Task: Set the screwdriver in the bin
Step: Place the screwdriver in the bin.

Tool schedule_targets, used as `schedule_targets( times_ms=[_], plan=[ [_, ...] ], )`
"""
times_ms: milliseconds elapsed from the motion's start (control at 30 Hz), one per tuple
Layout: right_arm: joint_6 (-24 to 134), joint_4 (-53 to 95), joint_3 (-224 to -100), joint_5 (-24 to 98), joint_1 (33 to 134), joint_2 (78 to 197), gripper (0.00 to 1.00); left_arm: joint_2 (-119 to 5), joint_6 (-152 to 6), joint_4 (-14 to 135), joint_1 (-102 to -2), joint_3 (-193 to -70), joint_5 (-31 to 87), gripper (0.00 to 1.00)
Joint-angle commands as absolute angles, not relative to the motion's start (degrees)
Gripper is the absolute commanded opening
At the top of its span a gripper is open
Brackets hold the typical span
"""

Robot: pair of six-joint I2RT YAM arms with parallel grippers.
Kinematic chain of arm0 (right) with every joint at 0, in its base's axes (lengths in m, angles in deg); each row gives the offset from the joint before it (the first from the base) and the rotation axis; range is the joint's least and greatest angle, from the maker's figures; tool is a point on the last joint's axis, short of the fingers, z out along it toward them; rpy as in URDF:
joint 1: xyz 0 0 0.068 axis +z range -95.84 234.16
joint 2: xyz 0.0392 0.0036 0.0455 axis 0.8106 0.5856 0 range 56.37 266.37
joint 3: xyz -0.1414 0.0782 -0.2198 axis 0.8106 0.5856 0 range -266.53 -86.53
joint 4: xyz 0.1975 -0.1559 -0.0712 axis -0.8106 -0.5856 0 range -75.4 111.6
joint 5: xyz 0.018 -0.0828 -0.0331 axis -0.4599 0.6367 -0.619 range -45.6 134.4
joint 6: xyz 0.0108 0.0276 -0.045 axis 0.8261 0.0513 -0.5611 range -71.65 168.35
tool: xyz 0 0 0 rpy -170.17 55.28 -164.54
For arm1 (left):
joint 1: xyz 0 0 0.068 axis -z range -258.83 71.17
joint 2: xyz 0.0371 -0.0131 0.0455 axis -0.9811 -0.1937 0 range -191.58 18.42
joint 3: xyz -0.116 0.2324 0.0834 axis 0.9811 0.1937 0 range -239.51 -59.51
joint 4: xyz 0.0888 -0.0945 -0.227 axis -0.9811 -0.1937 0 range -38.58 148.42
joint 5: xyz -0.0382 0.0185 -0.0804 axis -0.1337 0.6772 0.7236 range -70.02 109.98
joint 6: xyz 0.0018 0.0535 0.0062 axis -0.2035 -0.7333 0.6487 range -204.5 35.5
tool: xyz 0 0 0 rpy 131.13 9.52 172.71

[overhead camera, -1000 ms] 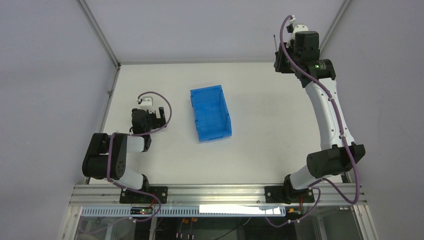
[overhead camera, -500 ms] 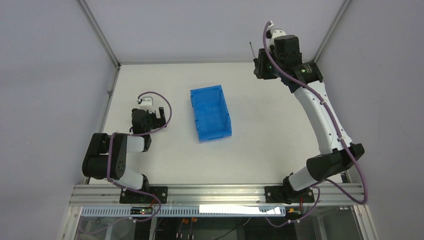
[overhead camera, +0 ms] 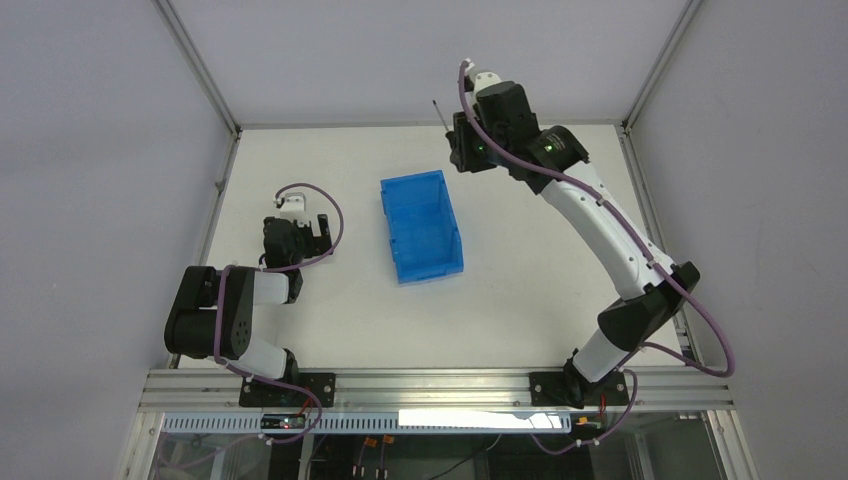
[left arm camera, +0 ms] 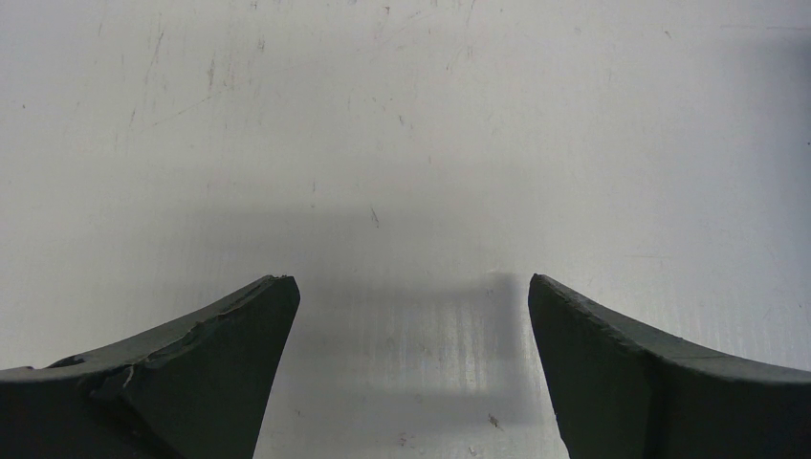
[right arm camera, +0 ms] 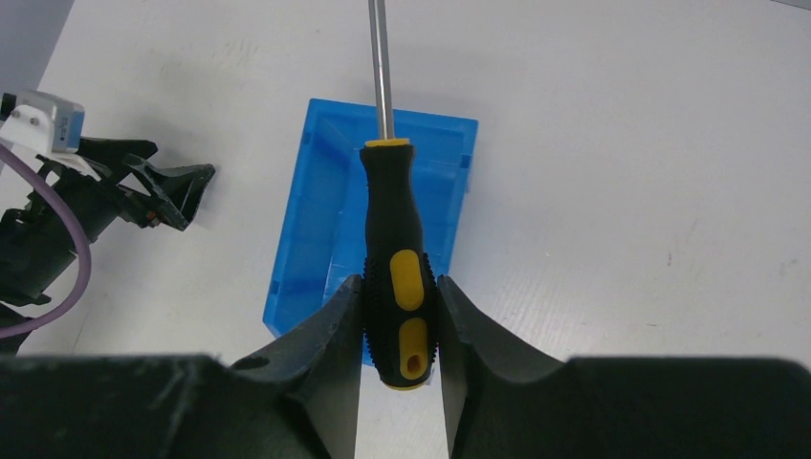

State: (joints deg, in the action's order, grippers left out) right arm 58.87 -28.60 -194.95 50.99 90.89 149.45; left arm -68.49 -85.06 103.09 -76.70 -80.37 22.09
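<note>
My right gripper [right arm camera: 400, 296] is shut on the screwdriver [right arm camera: 394, 239], gripping its black and yellow handle near the butt end. The thin metal shaft points away from the wrist, over the blue bin [right arm camera: 316, 229] lying on the table below. In the top view the right gripper [overhead camera: 462, 140] is raised near the far edge, just beyond the bin's [overhead camera: 421, 226] far right corner, and the screwdriver's shaft [overhead camera: 439, 113] sticks out past it. The bin holds nothing. My left gripper [left arm camera: 411, 306] is open and empty over bare table, left of the bin [overhead camera: 318, 226].
White walls and a metal frame close in the table [overhead camera: 520, 300] on three sides. The left arm [right arm camera: 86, 201] shows at the left of the right wrist view. An aluminium rail [overhead camera: 430, 385] runs along the near edge.
</note>
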Motion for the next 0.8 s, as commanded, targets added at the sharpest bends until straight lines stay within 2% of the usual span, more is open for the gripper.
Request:
schedule_targets(
  times_ms=[0, 300, 767],
  plan=[
    [61.5, -24.6, -199.0, 54.1, 94.2, 151.3, 0.07, -67.9, -84.7, 104.8, -77.2, -81.3, 23.3, 1.00],
    [63.9, -20.5, -198.3, 57.5, 98.7, 155.1, 0.07, -67.8, -84.6, 104.8, -77.2, -81.3, 23.3, 1.00],
    [67.7, -4.5, -175.8, 62.0, 100.6, 152.5, 0.06, -67.8, -84.6, 104.9, -77.3, -81.3, 23.4, 1.00]
  ],
)
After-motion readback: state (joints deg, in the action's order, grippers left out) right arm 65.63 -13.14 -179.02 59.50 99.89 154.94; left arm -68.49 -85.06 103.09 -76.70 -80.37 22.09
